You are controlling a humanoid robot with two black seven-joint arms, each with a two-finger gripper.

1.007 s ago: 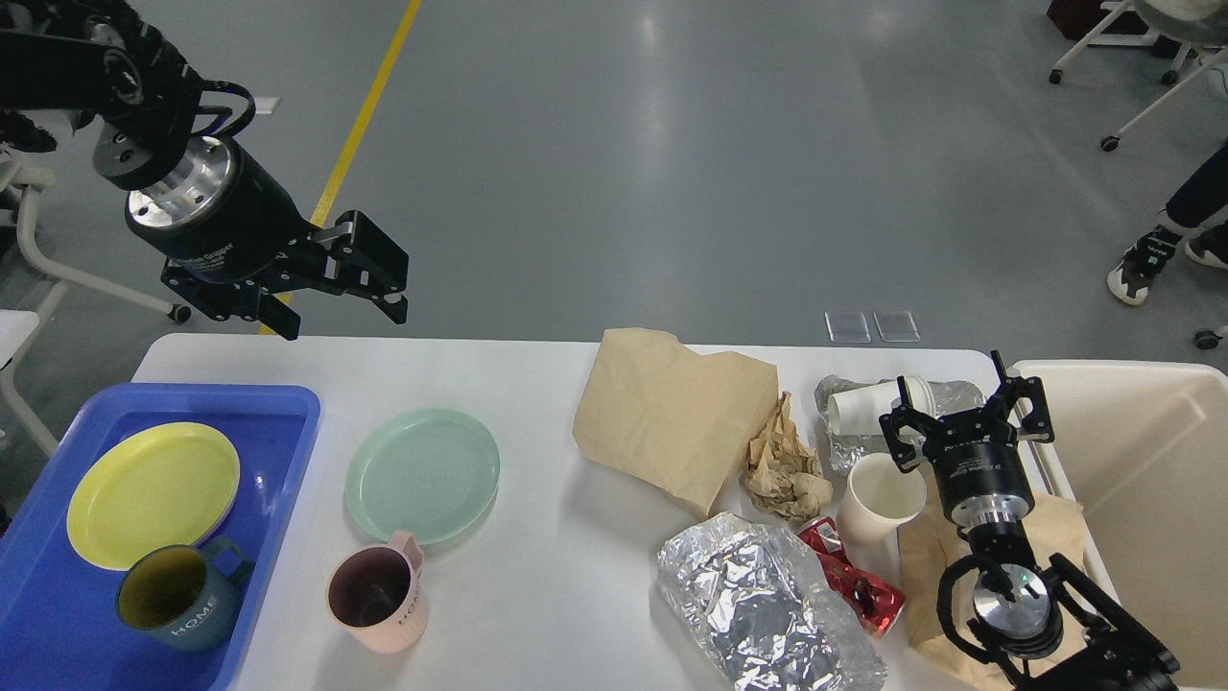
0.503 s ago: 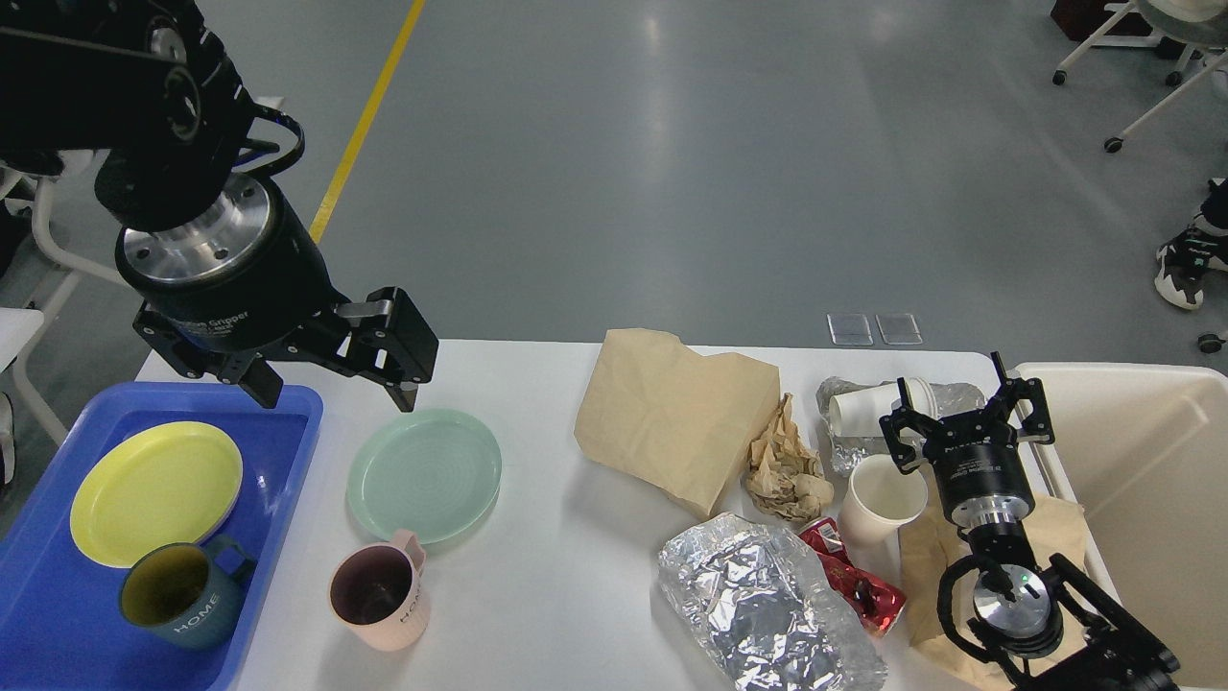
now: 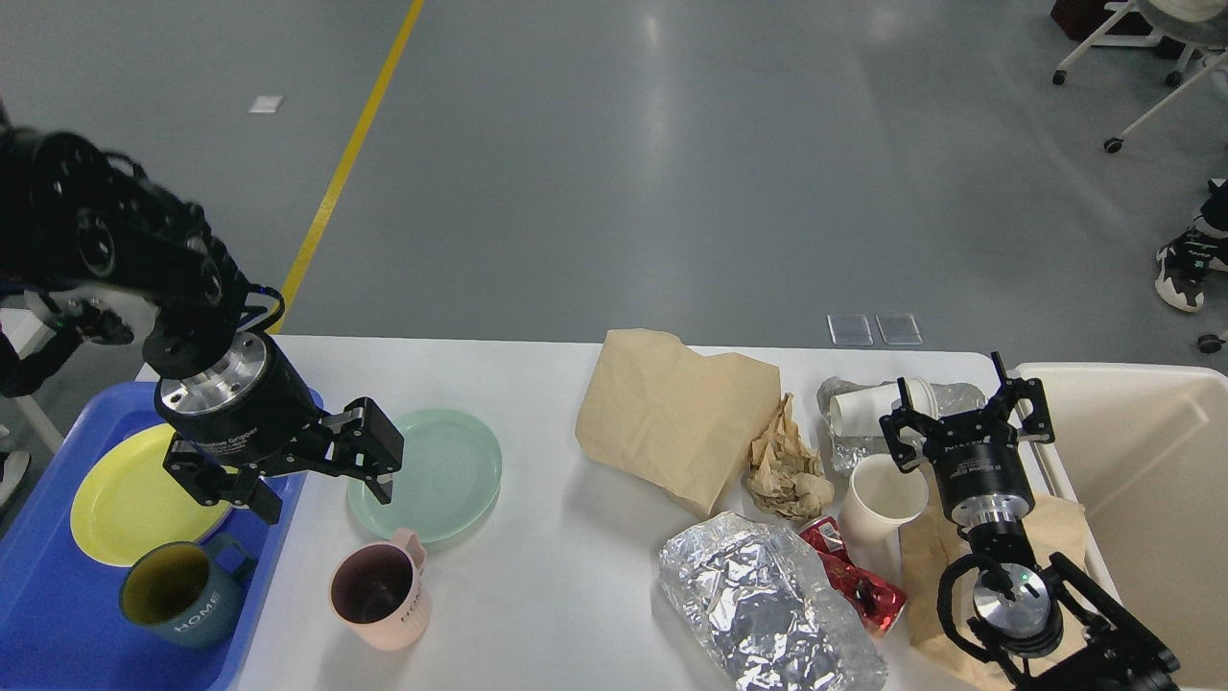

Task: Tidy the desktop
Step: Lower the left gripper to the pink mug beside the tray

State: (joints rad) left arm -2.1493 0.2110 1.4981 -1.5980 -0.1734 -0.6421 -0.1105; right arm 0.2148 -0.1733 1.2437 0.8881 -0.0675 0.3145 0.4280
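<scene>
The white desktop (image 3: 537, 576) spans the view. My left gripper (image 3: 321, 501) hangs open high over the gap between the blue tray (image 3: 38, 624) and a pale green plate (image 3: 446, 475), one finger above the plate's left rim, nothing between its fingers. A pink mug (image 3: 379, 595) stands just in front of it. My right gripper (image 3: 959, 415) is open at the right, above a white paper cup lying on crumpled foil (image 3: 859, 408), with an upright cream cup (image 3: 883, 499) beside its wrist.
The tray holds a yellow plate (image 3: 125, 504) and a dark teal mug (image 3: 177, 595). A brown paper bag (image 3: 672, 413), crumpled brown paper (image 3: 785, 465), a foil sheet (image 3: 767, 605) and a red wrapper (image 3: 859, 581) lie mid-right. A beige bin (image 3: 1142, 499) stands at the right edge.
My left gripper came down and toward me, from above the table's far edge to high above the green plate's left rim, staying open. The right arm has not moved.
</scene>
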